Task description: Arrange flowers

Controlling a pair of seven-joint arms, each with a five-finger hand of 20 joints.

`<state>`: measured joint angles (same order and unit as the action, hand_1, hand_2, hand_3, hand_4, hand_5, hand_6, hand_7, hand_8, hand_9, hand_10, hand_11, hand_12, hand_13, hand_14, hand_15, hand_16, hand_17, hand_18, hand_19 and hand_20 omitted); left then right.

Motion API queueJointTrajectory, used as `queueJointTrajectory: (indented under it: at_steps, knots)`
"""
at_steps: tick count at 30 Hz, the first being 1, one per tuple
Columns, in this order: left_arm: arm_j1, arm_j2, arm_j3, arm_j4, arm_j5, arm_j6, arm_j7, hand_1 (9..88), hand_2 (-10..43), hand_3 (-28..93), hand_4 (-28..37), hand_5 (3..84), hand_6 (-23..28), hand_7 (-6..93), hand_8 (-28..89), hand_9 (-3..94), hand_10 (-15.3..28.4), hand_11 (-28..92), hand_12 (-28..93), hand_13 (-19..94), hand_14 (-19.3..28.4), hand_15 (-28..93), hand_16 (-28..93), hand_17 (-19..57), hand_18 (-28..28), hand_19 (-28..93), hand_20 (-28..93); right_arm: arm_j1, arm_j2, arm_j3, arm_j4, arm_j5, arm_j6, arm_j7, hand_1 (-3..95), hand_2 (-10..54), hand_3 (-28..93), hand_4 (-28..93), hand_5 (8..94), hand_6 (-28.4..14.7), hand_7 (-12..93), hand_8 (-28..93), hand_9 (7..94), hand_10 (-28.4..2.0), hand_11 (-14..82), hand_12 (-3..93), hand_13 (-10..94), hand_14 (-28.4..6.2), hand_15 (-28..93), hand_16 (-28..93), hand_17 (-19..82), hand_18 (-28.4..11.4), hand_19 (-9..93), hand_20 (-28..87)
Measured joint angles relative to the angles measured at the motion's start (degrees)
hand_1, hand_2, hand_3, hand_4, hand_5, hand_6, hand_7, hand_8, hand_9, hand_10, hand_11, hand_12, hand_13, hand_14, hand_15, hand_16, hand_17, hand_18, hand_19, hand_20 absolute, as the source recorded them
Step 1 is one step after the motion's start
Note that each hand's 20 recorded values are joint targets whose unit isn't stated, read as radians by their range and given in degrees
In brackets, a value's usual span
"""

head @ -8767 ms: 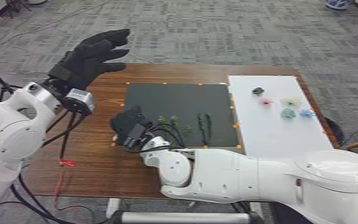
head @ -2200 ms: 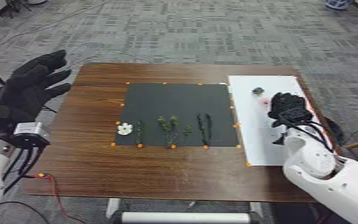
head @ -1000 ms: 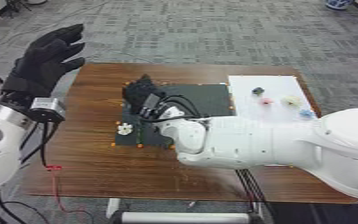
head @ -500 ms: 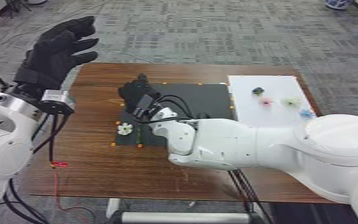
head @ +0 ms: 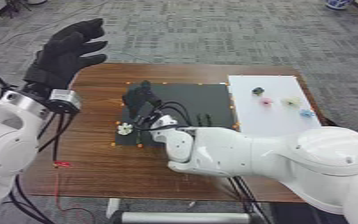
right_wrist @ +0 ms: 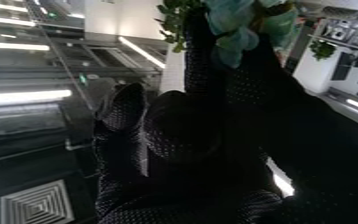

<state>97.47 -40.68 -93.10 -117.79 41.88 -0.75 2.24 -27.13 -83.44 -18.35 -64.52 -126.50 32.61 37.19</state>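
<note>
In the head view my right hand (head: 138, 99) is over the upper left part of the dark mat (head: 213, 92). Seen from the right wrist, my right hand (right_wrist: 184, 130) pinches a teal-green flower (right_wrist: 233, 30) between finger and thumb. A white flower (head: 125, 129) lies at the mat's lower left, beside a thin green stem (head: 140, 135). Farther right, dark green stems (head: 203, 120) are partly covered by my right arm. A dark blue flower (head: 258, 91), a pink one (head: 266, 102), a pale yellow one (head: 291, 102) and a light blue one (head: 307, 113) rest on the white board (head: 246, 117). My left hand (head: 62, 60) is raised and open.
The brown wooden table (head: 95, 170) surrounds mat and board. Small orange markers line the mat's edges. My left hand is held above the table's far left corner. A red cable (head: 58, 185) hangs at the left, and my right forearm crosses the table's front.
The teal flower has left the board and is in my right hand, which has moved left from the board to the mat. My left hand has risen and shifted right.
</note>
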Motion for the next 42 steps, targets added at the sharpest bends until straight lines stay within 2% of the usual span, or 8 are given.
queueJointTrajectory:
  at_steps: [8, 13, 25, 42]
  knots:
    - [-1.12, -0.3, 0.89, 0.32, -0.01, -0.67, -0.27, 23.5, -4.7, 72, -26.5, 25.3, 1.1, 22.4, -10, 17.4, 9.1, 24, 14, 6, 13.0, 56, -14, -12.9, 21.4, 55, -3, -0.47, -0.64, -1.57, 2.1, -0.43, -0.05, 0.96, 47.7, -9.5, 87, -28, 79.4, 8.0, 42, -5, 92.7, -1.0, 11.9, 44.8, 73, -3.6, 80, 32, 30, -19.8, 80, 56]
    - [-1.12, -0.36, 0.89, 0.32, -0.01, -0.81, -0.35, 23.9, -4.6, 72, -26.3, 25.3, 1.3, 22.6, -10, 17.2, 9.2, 24, 14, 6, 12.9, 55, -14, -13.1, 21.1, 53, -2, -0.2, -0.75, -1.83, 2.31, -0.41, -0.49, 1.49, 47.6, -9.5, 85, -28, 74.7, 7.7, 42, -7, 89.6, -0.9, 9.9, 42.8, 72, -3.9, 81, 31, 29, -19.5, 80, 56]
    - [-1.11, -0.5, 0.89, 0.34, -0.04, -0.81, -0.21, 24.2, -4.4, 72, -26.4, 25.4, 1.5, 22.3, -10, 17.1, 9.3, 23, 14, 6, 12.3, 50, -12, -13.0, 20.3, 48, 2, -0.48, -0.08, -0.64, 1.76, -0.2, -2.35, 2.07, 44.2, -9.5, 82, -28, 70.6, 5.4, 38, -7, 84.4, -2.1, 7.9, 39.1, 70, -4.8, 81, 30, 28, -19.7, 79, 56]
    - [-0.38, -0.57, 0.3, 0.31, -0.04, -0.77, -0.26, 24.5, -4.2, 72, -26.0, 25.2, 1.6, 21.7, -10, 17.0, 9.0, 19, 15, 7, 11.8, 45, -9, -12.8, 19.8, 43, 6, -0.06, 0.5, -0.64, 0.61, 0.46, -3.6, 2.19, 42.9, -9.5, 82, -28, 67.7, 4.5, 38, -7, 81.2, -2.9, 9.3, 38.9, 68, -5.7, 82, 29, 27, -20.3, 79, 57]
